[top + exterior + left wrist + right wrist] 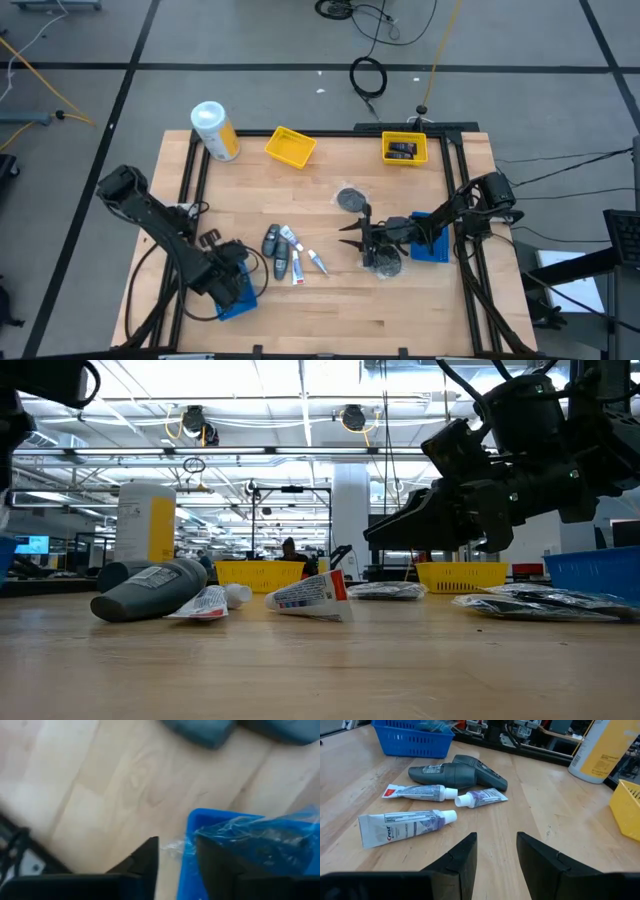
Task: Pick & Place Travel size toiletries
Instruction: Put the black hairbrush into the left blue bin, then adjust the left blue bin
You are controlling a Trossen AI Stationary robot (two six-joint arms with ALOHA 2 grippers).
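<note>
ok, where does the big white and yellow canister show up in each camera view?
High view: the canister lies near the table's far left corner, beside a yellow tray.
Low view: stands upright at left, behind the dark grey bottles.
Left wrist view: not in it.
Right wrist view: upper right corner.
Shared landmark: the dark grey bottles.

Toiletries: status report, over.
Left gripper over blue tray, jaws apart. Right gripper open, empty, facing tubes and grey bottles mid-table. Nothing blocking.
</note>
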